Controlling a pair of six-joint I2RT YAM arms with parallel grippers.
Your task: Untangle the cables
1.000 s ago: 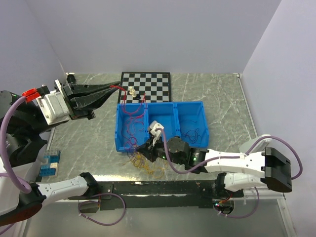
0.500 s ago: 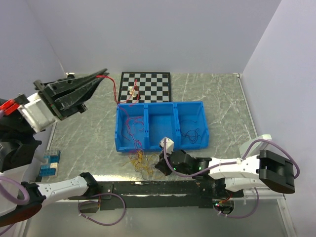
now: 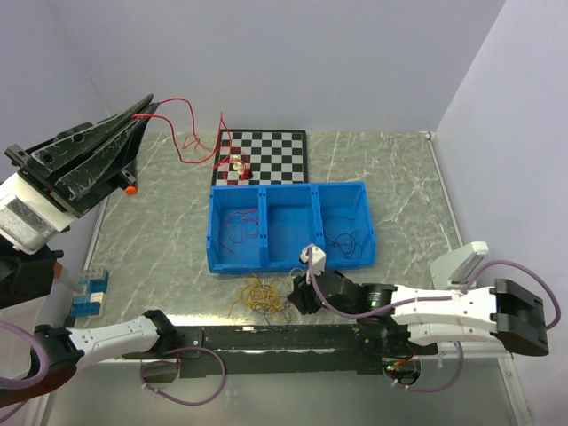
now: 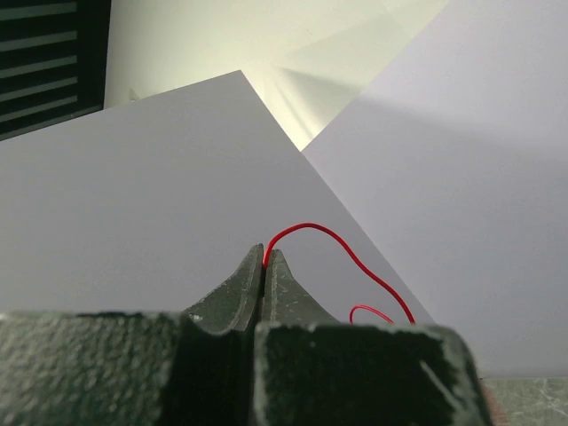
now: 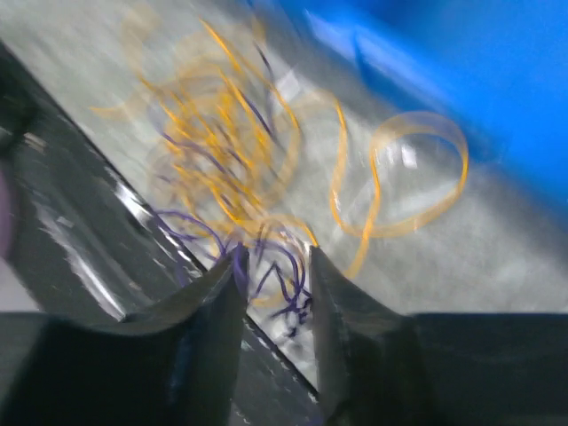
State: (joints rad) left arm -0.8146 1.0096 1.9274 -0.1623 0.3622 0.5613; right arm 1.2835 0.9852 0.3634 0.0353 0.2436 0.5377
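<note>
My left gripper (image 3: 147,103) is raised high at the far left and shut on one end of a red wire (image 3: 177,100). The wire hangs in loops down to the chessboard. In the left wrist view the fingertips (image 4: 266,253) pinch the red wire (image 4: 311,227) against the white wall. A bunch of orange-yellow and purple wires (image 3: 262,297) lies on the table in front of the blue bin. My right gripper (image 3: 298,296) sits low at the bunch's right side. In the right wrist view it (image 5: 275,262) is open, with purple strands (image 5: 286,266) between its jaws and the yellow loops (image 5: 222,133) just beyond.
The blue bin (image 3: 288,187) has three compartments. The left one holds red-magenta wires (image 3: 238,229) and the right one dark wires (image 3: 344,240). A chessboard (image 3: 275,151) with a pale piece (image 3: 236,164) lies behind it. A blue-and-white block (image 3: 89,297) sits at the near left.
My left gripper rose up and to the left, drawing the red wire out of the bin's left compartment. My right gripper moved back from the bin's front wall towards the near edge.
</note>
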